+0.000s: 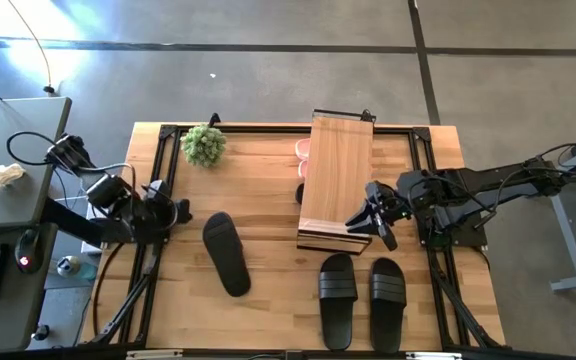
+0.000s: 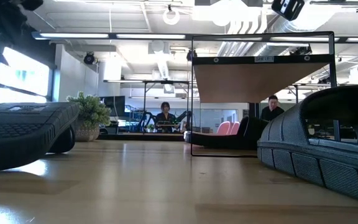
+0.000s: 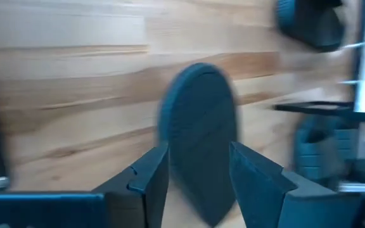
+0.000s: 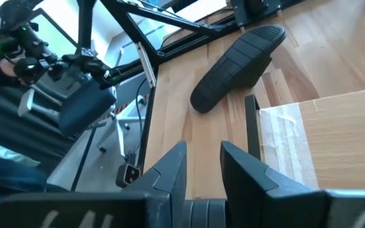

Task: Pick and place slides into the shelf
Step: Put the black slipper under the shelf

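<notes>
While I look straight down from above, my left gripper (image 1: 175, 212) sits near the left edge of the wooden table (image 1: 268, 310), just beside the toe end of a lone black slide (image 1: 226, 253) lying sole-up and slanting toward the table's middle. My right gripper (image 1: 378, 222) hangs at the near right corner of the shelf (image 1: 334, 180), whose pale plank top runs away from me along the middle. A pair of black slides (image 1: 360, 297) lies strap-up in front of the shelf, leaving a narrow strip of bare wood between them and the lone one. A pink slide (image 1: 303, 150) peeks out at the shelf's far left side, and a small potted plant (image 1: 204, 145) stands at the far left corner. From table height, slides loom at both sides, the wire frame of the shelf stands between them, and two people sit far behind. Past my left wrist, my fingers (image 3: 147, 180) stand partly apart, one at each side of the lone slide's rounded end, and I cannot tell whether they touch it. Past my right wrist, my fingers (image 4: 170, 171) stand slightly apart with nothing between them, just beside the shelf's black corner post.
</notes>
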Controlling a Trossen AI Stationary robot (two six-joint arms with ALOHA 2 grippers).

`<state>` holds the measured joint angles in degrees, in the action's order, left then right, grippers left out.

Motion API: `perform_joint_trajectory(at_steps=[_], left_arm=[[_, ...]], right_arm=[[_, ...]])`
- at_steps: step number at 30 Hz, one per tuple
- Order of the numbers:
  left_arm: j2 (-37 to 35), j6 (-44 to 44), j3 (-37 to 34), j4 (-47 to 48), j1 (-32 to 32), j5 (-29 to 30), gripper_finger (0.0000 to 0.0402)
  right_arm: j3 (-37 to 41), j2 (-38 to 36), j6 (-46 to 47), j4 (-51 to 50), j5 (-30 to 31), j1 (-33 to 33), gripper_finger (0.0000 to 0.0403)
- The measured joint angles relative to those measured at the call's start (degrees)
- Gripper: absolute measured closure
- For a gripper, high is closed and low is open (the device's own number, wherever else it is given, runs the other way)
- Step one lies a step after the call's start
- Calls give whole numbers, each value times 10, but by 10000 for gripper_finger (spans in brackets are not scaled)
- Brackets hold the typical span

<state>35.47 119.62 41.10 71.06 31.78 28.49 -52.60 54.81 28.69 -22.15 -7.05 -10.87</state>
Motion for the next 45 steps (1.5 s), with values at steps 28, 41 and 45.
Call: perform_joint_trajectory(at_steps=[28, 41, 45], left_arm=[[24, -114, -127, -215, -297, -194, 279], [51, -150, -140, -233, -307, -205, 279], [58, -157, -146, -238, -307, -204, 279]], right_arm=[[0, 0, -49, 1, -47, 0, 316], [0, 0, -73, -9, -50, 0, 316], [0, 0, -73, -9, -50, 0, 316]])
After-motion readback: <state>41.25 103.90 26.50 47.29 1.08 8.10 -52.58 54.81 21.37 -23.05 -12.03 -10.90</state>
